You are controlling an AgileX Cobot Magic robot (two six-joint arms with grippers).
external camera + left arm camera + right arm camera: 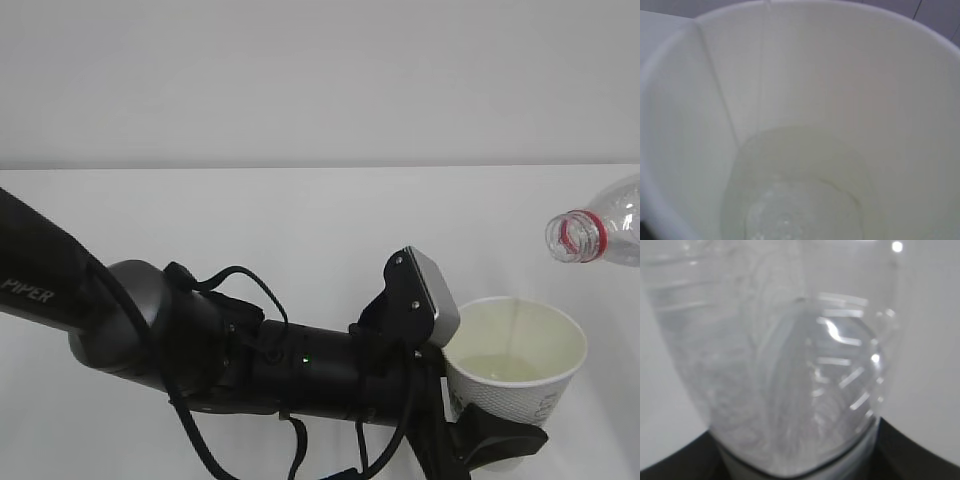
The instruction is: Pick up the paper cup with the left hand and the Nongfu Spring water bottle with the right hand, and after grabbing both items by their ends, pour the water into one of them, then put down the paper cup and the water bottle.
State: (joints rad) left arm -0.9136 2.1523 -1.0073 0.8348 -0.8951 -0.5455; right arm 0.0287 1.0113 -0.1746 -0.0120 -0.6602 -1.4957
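Observation:
The white paper cup (515,375) hangs upright at the lower right, and my left gripper (497,435) is shut on its lower side; one black finger (505,437) wraps the front. The Nongfu Spring water bottle (600,232) lies tilted at the right edge, its open red-ringed mouth pointing left above the cup. A thin stream of water (514,328) falls into the cup, where a pool of water (800,200) covers the bottom. The left wrist view looks straight into the cup (880,100). The clear bottle (790,365) fills the right wrist view, with my right gripper (797,471) shut on it. Its label is out of view.
The thick black left arm (150,330) marked PIPER, with cables and a grey-topped block (432,295), crosses the lower left. A white tabletop (300,220) lies below and runs back to a pale wall (300,80).

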